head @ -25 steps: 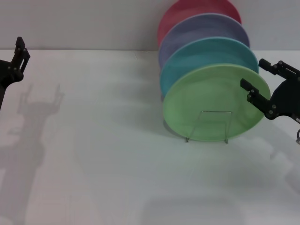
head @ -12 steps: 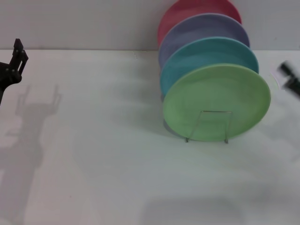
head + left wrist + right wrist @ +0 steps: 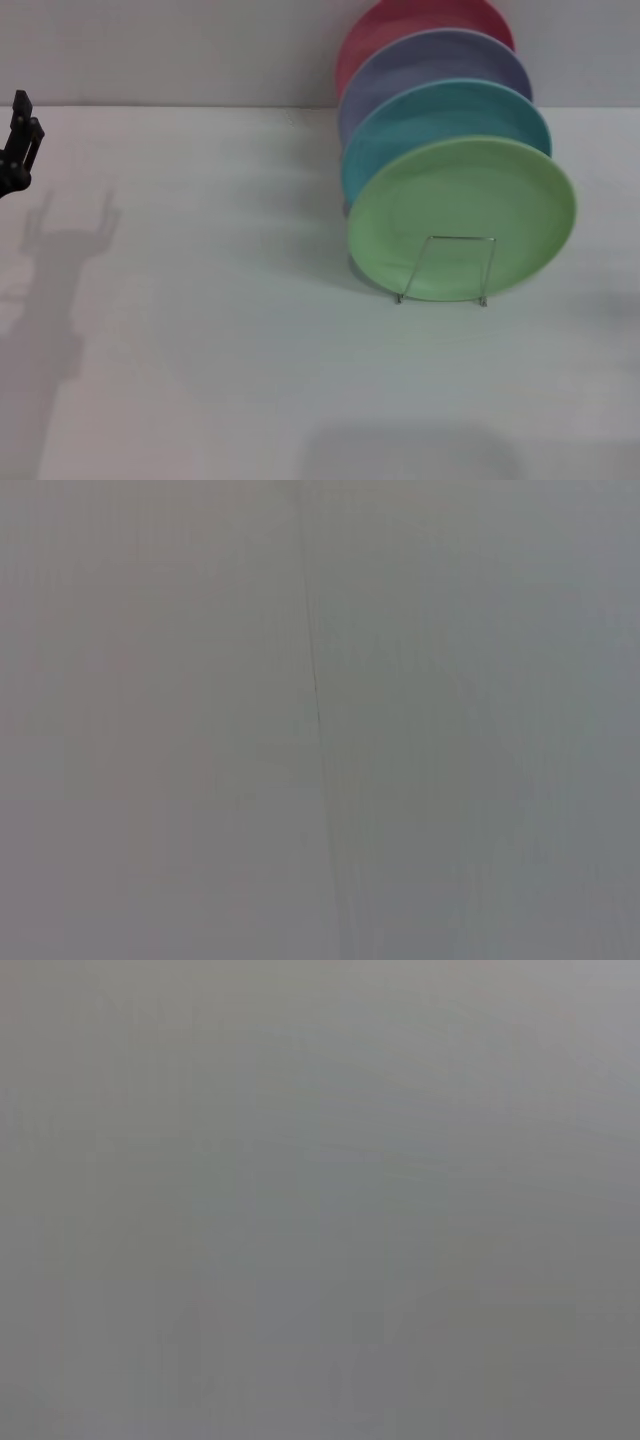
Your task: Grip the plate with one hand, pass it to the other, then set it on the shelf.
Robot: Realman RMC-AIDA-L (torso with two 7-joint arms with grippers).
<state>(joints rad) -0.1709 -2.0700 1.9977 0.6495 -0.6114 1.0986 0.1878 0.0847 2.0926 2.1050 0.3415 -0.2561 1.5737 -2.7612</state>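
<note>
The light green plate (image 3: 462, 215), round and matte, stands on edge right of centre in the thin wire dish rack (image 3: 445, 268), frontmost of four plates: turquoise plate (image 3: 440, 115), lavender plate (image 3: 430, 60), red plate (image 3: 400, 20). White table (image 3: 200, 350), pale wall (image 3: 150, 50) behind. Left hand (image 3: 18, 140) at the left edge; it is open.

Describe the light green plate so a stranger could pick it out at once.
Find the row of upright plates on the white table, toward its right side. The light green plate is the frontmost one, leaning in the thin wire rack. Behind it stand a turquoise plate, a lavender plate and a red plate.
</note>
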